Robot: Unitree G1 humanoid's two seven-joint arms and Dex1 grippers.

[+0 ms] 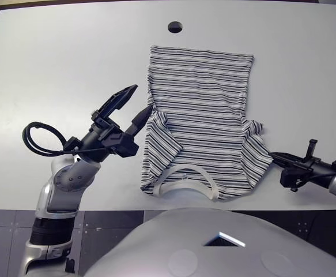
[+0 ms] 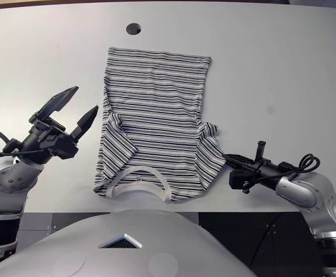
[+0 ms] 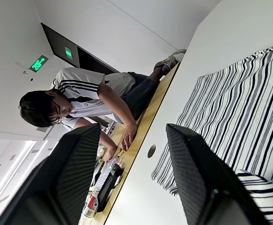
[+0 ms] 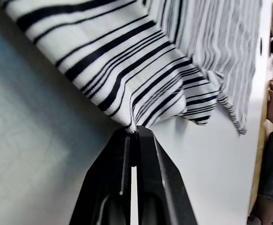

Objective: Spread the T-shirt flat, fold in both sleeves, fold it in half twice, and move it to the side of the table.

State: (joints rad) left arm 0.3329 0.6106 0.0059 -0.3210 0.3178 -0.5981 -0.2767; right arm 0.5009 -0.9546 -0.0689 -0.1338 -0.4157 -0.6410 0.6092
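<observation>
At lower right the right pincer pinches the T-shirt by its sleeve; the body lies frame-left. The left pincer hangs spread opposite.

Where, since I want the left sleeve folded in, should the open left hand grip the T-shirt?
Nowhere: the left sleeve of the T-shirt already lies folded in over the body.
</observation>
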